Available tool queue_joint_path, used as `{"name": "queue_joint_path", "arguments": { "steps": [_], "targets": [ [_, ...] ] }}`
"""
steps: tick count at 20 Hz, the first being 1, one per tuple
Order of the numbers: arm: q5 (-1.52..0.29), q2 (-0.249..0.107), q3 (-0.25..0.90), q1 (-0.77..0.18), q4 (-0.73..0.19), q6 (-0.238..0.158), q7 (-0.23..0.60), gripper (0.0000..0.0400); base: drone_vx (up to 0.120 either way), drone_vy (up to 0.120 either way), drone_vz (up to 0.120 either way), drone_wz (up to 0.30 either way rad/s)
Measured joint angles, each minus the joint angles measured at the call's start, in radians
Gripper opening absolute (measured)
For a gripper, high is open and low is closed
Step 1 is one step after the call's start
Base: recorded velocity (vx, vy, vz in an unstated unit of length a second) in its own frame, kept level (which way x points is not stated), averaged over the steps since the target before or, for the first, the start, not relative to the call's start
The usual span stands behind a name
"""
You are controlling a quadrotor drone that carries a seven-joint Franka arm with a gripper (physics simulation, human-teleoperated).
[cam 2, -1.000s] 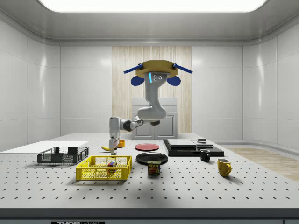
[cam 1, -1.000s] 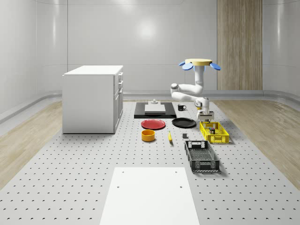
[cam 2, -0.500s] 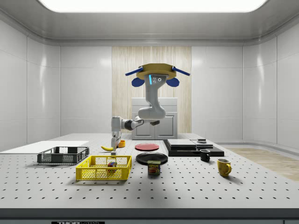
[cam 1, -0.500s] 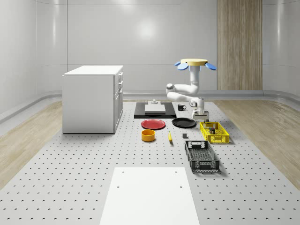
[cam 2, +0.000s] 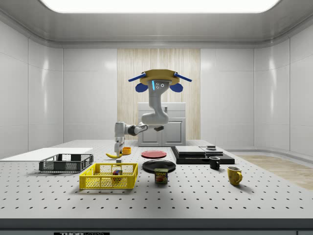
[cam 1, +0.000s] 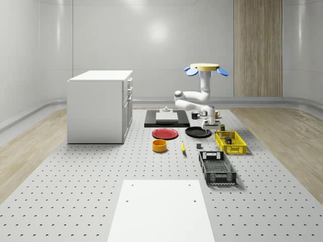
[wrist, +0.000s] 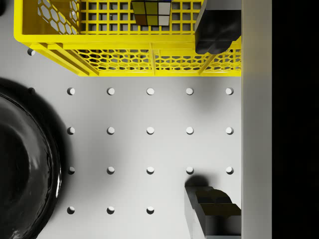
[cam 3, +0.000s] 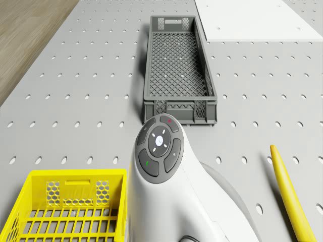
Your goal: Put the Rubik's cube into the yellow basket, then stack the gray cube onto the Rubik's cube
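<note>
The Rubik's cube (wrist: 152, 12) lies inside the yellow basket (wrist: 129, 55), and it shows there from the side too (cam 2: 116, 172). In the whole-scene view the basket (cam 1: 235, 150) stands right of the black plate (cam 1: 198, 132). A small dark gray block (cam 1: 199, 146) rests on the table between the banana (cam 1: 182, 147) and the basket. The drone (cam 1: 204, 68) hovers above the table near the black plate. My gripper (wrist: 214, 119) hangs open over bare table between plate and basket, with nothing between its fingers (wrist: 217, 30).
A dark crate (cam 1: 217, 167) sits in front of the basket, and a white mat (cam 1: 161, 209) lies nearer still. A red plate (cam 1: 165, 133), an orange bowl (cam 1: 159, 145), a black tray (cam 1: 166, 118) and a white cabinet (cam 1: 101, 106) stand to the whole-scene view's left. A Spam can (cam 2: 161, 175) and a yellow mug (cam 2: 234, 175) stand beside the basket.
The drone and arm have shifted toward the whole-scene view's left. The gripper has come away from above the basket to beside it. The Rubik's cube stays in the basket.
</note>
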Motion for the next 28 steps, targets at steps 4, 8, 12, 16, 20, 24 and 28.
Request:
{"name": "queue_joint_path", "arguments": {
  "steps": [4, 8, 12, 16, 20, 24, 28],
  "targets": [
    [-0.001, 0.003, 0.0, 0.001, 0.0, -0.002, -0.001, 0.04, 0.12, -0.12, 0.0, 0.0],
    [-0.002, 0.005, -0.001, 0.002, 0.0, -0.005, -0.001, 0.04, 0.07, -0.12, 0.0, 0.0],
    [-0.003, 0.007, -0.001, 0.003, 0.0, -0.007, -0.002, 0.04, 0.0, -0.12, 0.0, 0.0],
    [-0.004, 0.009, -0.001, 0.004, -0.001, -0.009, -0.003, 0.04, 0.0, -0.12, -0.04, 0.0],
    [-0.005, 0.011, -0.001, 0.005, -0.001, -0.011, -0.003, 0.04, 0.0, -0.12, -0.05, 0.0],
    [-0.006, 0.013, -0.001, 0.005, -0.001, -0.012, -0.004, 0.04, 0.0, 0.0, -0.08, 0.0],
    [-0.006, 0.015, -0.002, 0.006, -0.001, -0.014, -0.004, 0.04, 0.0, 0.0, -0.12, 0.0]
  ]
}}
